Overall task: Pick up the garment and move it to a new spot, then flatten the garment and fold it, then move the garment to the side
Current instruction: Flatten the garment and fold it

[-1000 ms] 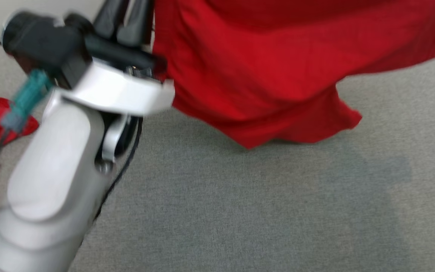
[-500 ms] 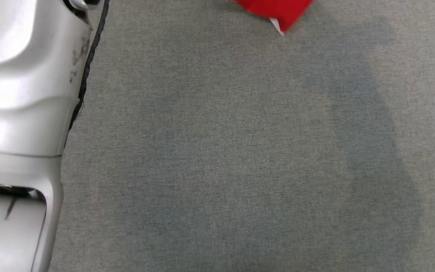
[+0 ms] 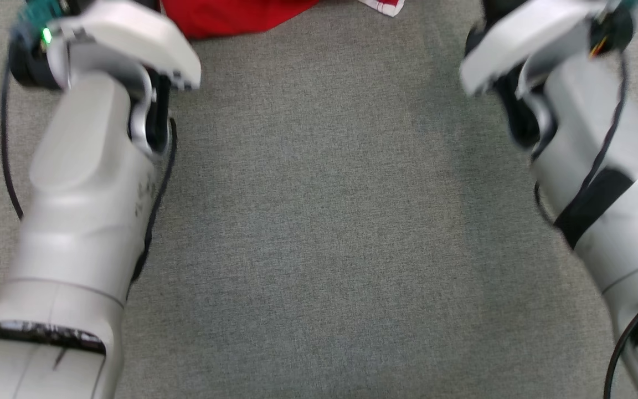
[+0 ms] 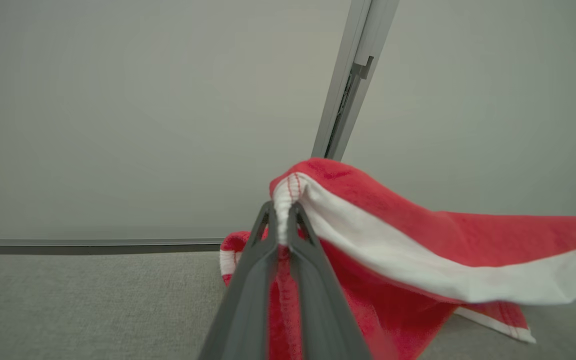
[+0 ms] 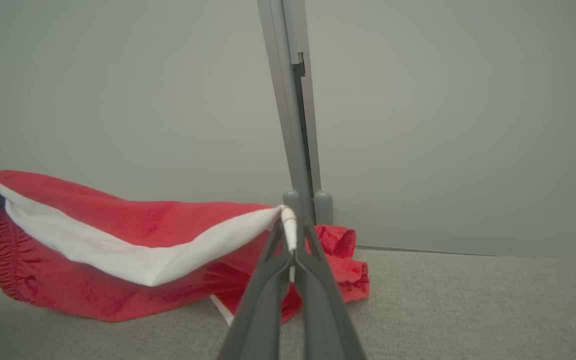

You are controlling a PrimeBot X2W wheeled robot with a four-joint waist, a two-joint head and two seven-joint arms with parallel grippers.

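The garment [image 4: 418, 235] is red cloth with a white band along one edge and a gathered waistband. In the left wrist view my left gripper [image 4: 282, 212] is shut on a corner of that band, the cloth stretching off to the right. My right gripper [image 5: 290, 227] pinches the other end of the band in the right wrist view, with the garment [image 5: 118, 235] sagging leftward and its lower part resting on the grey surface. The head view catches a strip of the garment [image 3: 230, 16] at the top edge between my two pale forearms.
A grey fabric surface [image 3: 324, 221] spreads between my forearms. Behind the garment stands a pale wall with a vertical metal post [image 5: 293, 125] and a dark strip [image 4: 93, 246] along its base.
The head camera has swung, so both forearms now frame the view and only a strip of the garment shows at the top. Both grips on the cloth hold unchanged.
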